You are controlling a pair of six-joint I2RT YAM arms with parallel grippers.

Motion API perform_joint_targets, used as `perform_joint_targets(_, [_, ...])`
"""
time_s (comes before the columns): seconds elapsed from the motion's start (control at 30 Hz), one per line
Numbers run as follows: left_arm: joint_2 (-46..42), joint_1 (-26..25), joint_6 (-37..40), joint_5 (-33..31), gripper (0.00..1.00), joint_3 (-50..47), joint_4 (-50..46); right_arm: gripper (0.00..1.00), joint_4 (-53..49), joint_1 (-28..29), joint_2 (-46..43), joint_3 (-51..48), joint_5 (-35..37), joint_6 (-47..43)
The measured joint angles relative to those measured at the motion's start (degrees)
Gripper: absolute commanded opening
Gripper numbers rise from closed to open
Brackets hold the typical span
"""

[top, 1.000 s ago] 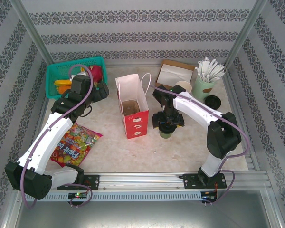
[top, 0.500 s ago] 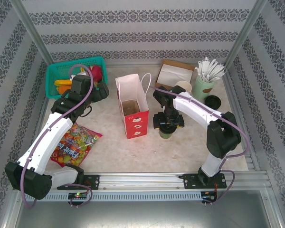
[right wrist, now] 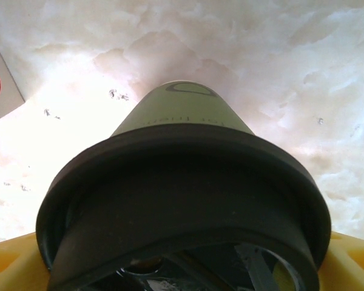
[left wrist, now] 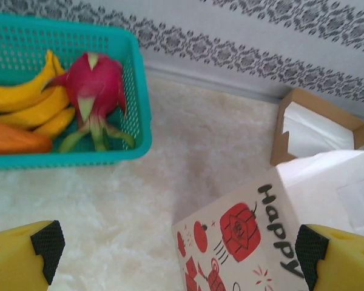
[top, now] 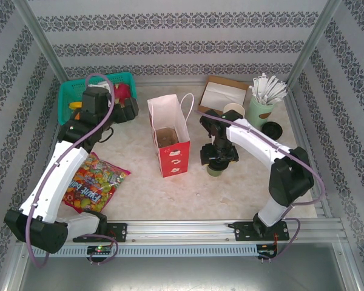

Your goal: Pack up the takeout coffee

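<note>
Though set squarely over the takeout coffee (top: 214, 171), not certainly a grip: right pincer (top: 217, 159) straddling the black lid, one yellow finger (right wrist: 9, 267) at 9 o'clock of it and the other at 3 o'clock, spread about as wide as the lid, pressing or merely alongside impossible to tell. Cup upright on the bench (top: 230, 200), long axis vertical and in line with the wrist, lid up, base down. Just beside the paper bag (top: 168, 136), at 3 o'clock from it in the overhead view. Left pincer (left wrist: 179, 248) spread wide and empty, near the teal basket (top: 122, 76) at 10 o'clock of the bag, well apart from the cup. Probably calls for a straight lift, then a carry toward 9 o'clock over the bag's open mouth
</note>
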Motion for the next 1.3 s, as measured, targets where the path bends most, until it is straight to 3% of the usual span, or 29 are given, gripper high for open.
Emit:
perform_joint_targets(0.17, [6.8,0.2,6.2,0.2,1.0,5.9,0.3,0.74,-0.9,-0.1,-3.0,-0.8,-0.2,-1.5])
perform_joint_targets(0.53, [28.9,0.5,25.6,18.9,0.91,29.5,-8.2,0.74,-0.8,-0.1,-8.3,-4.9,-0.5,-1.7])
perform_joint_targets(0.8, [36.9,0.5,36.4,26.8,0.76,40.9,-18.3,0.74,-0.8,-0.1,-10.8,-6.4,-0.6,-1.6])
perform_joint_targets(0.97, [40.8,0.5,41.6,30.3,0.74,46.4,-24.1,0.74,-0.8,-0.1,-11.2,-6.7,-0.6,-1.4])
perform_joint_targets(1.1, [43.1,0.5,43.6,30.8,0.52,48.5,-26.6,0.73,-0.8,-0.1,-11.3,-6.9,-0.6,-1.4])
perform_joint_targets(1.3, [45.0,0.5,45.1,31.0,0.27,49.3,-27.5,0.73,-1.0,0.6,-12.3,-6.9,-0.6,-1.4])
